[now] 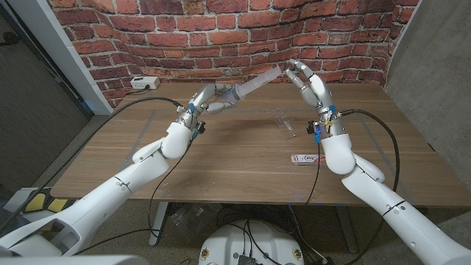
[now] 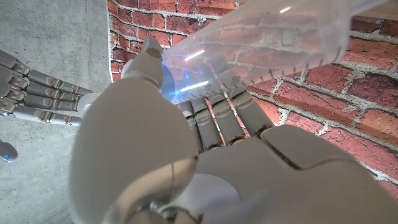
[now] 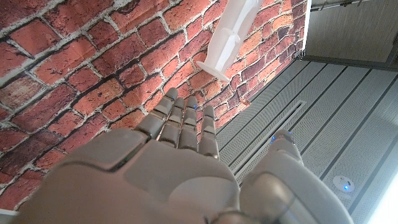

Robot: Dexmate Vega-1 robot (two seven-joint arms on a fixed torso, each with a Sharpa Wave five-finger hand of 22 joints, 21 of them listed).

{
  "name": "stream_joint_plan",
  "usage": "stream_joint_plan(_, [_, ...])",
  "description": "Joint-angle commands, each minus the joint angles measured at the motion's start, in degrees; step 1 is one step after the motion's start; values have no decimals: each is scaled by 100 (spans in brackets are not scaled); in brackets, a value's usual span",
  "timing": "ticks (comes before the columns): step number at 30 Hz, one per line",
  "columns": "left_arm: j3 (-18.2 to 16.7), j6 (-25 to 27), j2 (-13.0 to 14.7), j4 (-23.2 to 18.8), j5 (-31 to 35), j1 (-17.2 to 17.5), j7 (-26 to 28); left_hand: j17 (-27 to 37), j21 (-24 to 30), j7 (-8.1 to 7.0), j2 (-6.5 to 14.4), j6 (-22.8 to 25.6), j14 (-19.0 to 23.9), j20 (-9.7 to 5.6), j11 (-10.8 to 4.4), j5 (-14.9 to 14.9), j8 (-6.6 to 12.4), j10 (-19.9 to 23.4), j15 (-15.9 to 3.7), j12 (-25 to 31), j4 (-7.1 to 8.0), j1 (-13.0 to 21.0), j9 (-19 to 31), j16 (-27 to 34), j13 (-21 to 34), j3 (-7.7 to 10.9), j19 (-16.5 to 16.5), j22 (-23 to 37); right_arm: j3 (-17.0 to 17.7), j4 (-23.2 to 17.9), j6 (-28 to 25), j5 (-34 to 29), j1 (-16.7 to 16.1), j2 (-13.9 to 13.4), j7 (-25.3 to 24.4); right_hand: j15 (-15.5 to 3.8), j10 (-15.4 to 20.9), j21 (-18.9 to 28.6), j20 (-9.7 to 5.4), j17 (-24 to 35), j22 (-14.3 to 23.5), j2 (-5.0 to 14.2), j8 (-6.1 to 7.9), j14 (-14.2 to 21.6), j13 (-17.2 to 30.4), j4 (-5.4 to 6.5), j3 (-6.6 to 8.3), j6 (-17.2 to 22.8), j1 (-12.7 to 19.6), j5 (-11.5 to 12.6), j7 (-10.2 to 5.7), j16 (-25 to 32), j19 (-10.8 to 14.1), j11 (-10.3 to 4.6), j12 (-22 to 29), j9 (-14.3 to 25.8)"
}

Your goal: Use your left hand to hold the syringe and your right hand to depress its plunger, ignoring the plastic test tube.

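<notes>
The left hand [image 1: 213, 98] grips the syringe [image 1: 254, 84] aloft above the counter [image 1: 221, 158], barrel angled toward two o'clock. The right hand [image 1: 307, 82], fingers spread and empty, nears the plunger end; pressing remains undone, I judge. The right wrist view shows the plunger flange [image 3: 214, 67] just untouched. The test tube [image 1: 287, 126] lies ignored.

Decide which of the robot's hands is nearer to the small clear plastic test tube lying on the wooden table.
Right. The right hand is raised above and just behind the clear plastic test tube; the left hand holds the large transparent syringe further off, on the robot's left.
</notes>
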Motion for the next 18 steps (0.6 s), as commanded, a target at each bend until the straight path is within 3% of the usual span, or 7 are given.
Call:
stream_joint_plan(1, [14, 0, -44, 4, 16, -26, -19, 1, -16, 99, 493, 74, 42, 12, -2, 35, -3, -19, -389, -19, 284, 371, 7, -18, 13, 306, 1, 22, -88, -40, 22, -160, 58, -133, -29, -28, 121, 76, 1, 8, 24, 37, -18, 220, 20, -13, 17, -15, 68, 38, -56, 62, 186, -61, 33, 19])
stream_joint_plan(18, [68, -2, -91, 15, 2, -46, -71, 4, -17, 99, 491, 77, 40, 16, -1, 34, -32, -13, -396, -29, 295, 344, 10, -18, 15, 329, 3, 22, -154, -40, -95, -280, 105, -215, 34, -115, 340, 84, -72, 10, 25, 53, 99, 320, 20, -2, 7, 354, 54, 34, -298, 14, 314, -219, 83, 18])
